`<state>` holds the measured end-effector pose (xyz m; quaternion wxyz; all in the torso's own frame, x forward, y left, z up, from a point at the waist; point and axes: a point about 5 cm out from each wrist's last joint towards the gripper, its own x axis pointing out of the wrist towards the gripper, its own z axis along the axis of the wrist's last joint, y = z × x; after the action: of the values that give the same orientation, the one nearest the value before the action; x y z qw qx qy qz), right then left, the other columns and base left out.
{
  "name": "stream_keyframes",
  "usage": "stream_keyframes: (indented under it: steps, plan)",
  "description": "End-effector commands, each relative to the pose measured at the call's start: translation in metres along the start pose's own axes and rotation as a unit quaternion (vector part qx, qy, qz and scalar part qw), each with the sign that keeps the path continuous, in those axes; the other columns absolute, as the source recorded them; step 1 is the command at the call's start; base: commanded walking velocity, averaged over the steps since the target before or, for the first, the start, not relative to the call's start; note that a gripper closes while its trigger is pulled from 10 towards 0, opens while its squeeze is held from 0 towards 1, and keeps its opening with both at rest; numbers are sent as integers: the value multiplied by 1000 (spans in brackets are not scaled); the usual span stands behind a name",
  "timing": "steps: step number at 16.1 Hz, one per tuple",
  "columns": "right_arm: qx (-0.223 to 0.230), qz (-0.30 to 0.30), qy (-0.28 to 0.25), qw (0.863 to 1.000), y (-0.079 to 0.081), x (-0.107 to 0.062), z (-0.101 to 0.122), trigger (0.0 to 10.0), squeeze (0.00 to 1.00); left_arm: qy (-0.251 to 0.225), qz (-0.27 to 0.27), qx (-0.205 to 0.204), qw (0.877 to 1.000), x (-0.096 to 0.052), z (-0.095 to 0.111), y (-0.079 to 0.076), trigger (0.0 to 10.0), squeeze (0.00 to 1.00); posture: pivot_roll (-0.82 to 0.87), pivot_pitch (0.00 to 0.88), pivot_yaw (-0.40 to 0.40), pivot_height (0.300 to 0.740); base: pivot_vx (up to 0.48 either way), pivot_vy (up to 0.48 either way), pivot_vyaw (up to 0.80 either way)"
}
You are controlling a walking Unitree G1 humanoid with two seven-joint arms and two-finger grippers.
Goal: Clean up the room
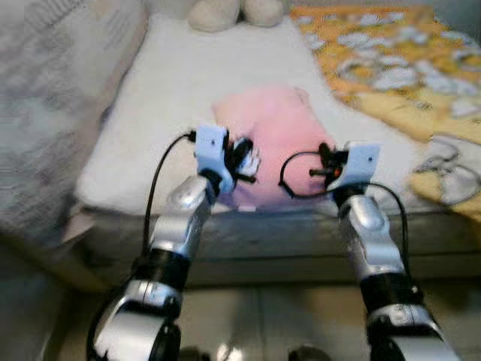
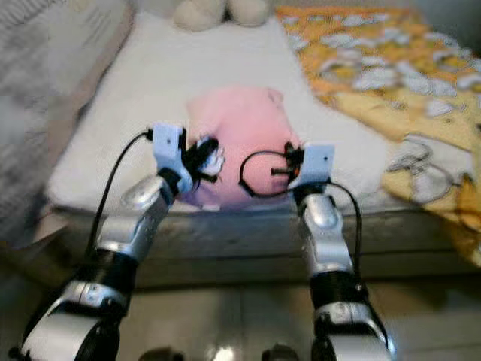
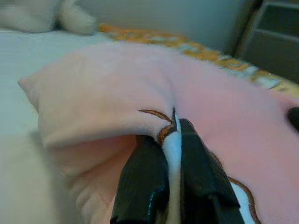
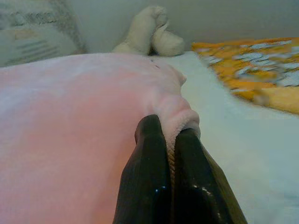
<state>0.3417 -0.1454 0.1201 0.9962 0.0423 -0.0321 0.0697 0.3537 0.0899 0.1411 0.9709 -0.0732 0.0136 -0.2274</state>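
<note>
Pink plush [image 1: 274, 143] pinched btwn L pincer [image 3: 172, 140], R pincer [image 4: 171, 135]

So there's a bed [image 1: 180, 83] with a fuzzy white cover. A pink plush pillow [image 1: 274, 139] sits near its front edge, around 6 o'clock. Cream stuffed toy [image 1: 233, 11] is way back at 12. An orange patterned blanket [image 1: 391, 68] sprawls over the 2-to-4 o'clock side.
</note>
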Motion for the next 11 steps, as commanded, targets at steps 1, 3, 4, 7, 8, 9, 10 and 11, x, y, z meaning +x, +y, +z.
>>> stream_keyframes:
  steps: [1, 3, 4, 7, 8, 9, 10, 11]
  plan:
    - [-4, -9, -20, 1000, -7, 3, 10, 10000, 0, -23, 15, 3, 1000, 0, 11, 5, 10000, 0, -88, 0, 27, 740, 0, 480, 0]
    - [-10, -8, -16, 1000, -9, -1, 5, 10000, 0, -17, 29, -1, 999, -3, 5, 7, 10000, 0, -82, 0, 19, 740, 0, 480, 0]
    - [-13, -9, -15, 1000, -10, -2, 4, 10000, 0, -17, 32, -1, 999, -4, 4, 8, 10000, 0, -83, 0, 19, 740, 0, 480, 0]
    - [-21, -13, -20, 1000, -11, 1, 5, 10000, 0, -32, 43, 30, 998, 1, 10, 4, 10000, 0, -81, 0, 19, 740, 0, 480, 0]
    - [-22, -11, -21, 999, -11, 2, 7, 10000, 0, -39, 53, 40, 997, 2, 12, 5, 10000, 0, -82, 0, 22, 740, 0, 360, 0]
    - [-22, -11, -22, 999, -11, 3, 7, 10000, 0, -37, 51, 51, 997, 3, 13, 4, 10000, 0, -81, 0, 23, 740, 0, 0, 0]
    - [-22, -10, -22, 999, -12, 3, 7, 10000, 0, -39, 34, 50, 997, 3, 15, 2, 10000, 0, -81, 0, 24, 740, 0, 0, 0]
    - [-22, -10, -23, 999, -11, 3, 6, 10000, 0, -49, 38, 52, 997, 3, 17, 3, 10000, 0, -82, 0, 28, 740, 480, 0, 0]
